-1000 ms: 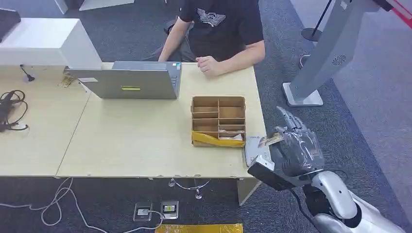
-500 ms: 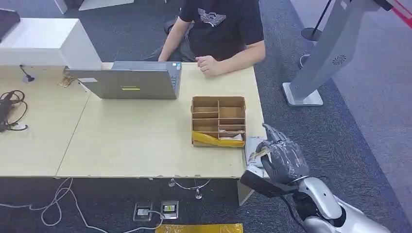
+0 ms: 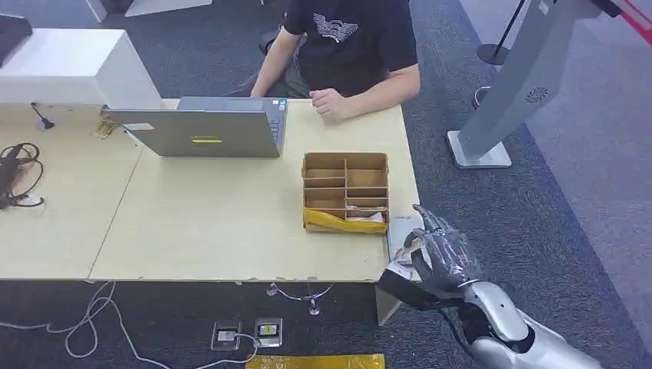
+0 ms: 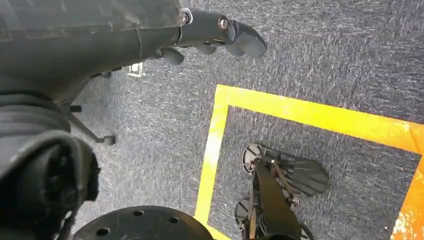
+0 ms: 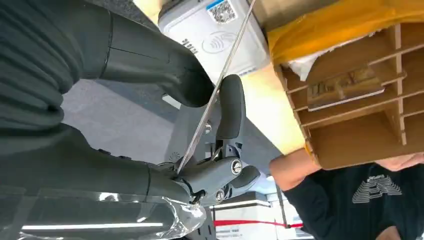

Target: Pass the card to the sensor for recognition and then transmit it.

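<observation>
My right hand hangs at the table's front right corner, pinching a thin card between thumb and finger. The card hovers just above the white sensor, a flat reader lying on the table beside the cardboard box. The right wrist view has the card edge-on, held by my right hand over the sensor with its contactless mark and QR code. I cannot tell whether the card touches the sensor. My left hand hangs over the carpet, fingers loosely extended, holding nothing.
A cardboard divider box with a yellow packet stands left of the sensor. A grey laptop stands further back. A person in a black shirt sits at the far side, a hand on the table. A grey stand rises to the right.
My right hand has come down with the card, from higher up to just over the sensor. The person and the table objects have stayed put.
</observation>
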### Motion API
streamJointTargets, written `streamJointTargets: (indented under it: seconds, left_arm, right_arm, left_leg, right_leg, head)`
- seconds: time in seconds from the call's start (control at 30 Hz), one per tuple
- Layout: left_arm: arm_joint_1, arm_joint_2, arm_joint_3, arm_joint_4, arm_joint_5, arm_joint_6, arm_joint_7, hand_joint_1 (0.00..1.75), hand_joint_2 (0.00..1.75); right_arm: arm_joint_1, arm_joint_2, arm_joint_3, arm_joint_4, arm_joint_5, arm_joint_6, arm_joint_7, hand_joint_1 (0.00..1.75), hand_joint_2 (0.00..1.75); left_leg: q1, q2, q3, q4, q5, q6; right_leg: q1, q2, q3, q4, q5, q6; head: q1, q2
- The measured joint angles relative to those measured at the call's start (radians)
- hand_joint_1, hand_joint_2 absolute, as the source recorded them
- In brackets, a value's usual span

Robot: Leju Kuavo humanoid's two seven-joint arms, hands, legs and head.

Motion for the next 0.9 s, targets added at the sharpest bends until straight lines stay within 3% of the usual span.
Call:
streamJointTargets:
  seconds: [0.13,0.53,0.9]
  left_arm:
    - [0.0,0.0,-0.001,0.0,-0.005,0.0,0.0,0.0,0.0]
    - [-0.001,0.0,-0.011,0.0,-0.019,-0.01,-0.004,0.0,0.0]
    - [-0.001,0.004,-0.012,0.001,-0.005,-0.013,-0.004,0.0,0.0]
  right_arm:
    - [0.001,0.016,-0.008,0.027,0.003,0.01,-0.021,1.75,1.75]
    - [-0.012,0.138,-0.037,0.187,0.005,0.03,-0.09,1.75,1.75]
    - [-0.05,0.213,-0.064,0.316,0.0,0.046,-0.099,1.75,1.75]
  left_leg:
    - [0.0,0.0,0.0,0.0,0.0,0.0]
    - [0.0,0.0,0.0,0.0,0.0,0.0]
    - [0.0,0.0,0.0,0.0,0.0,0.0]
  right_leg:
    - [0.0,0.0,0.0,0.0,0.0,0.0]
    - [0.0,0.0,0.0,0.0,0.0,0.0]
    - [0.0,0.0,0.0,0.0,0.0,0.0]
  head:
    - [0.0,0.0]
    - [0.0,0.0]
    - [0.001,0.0]
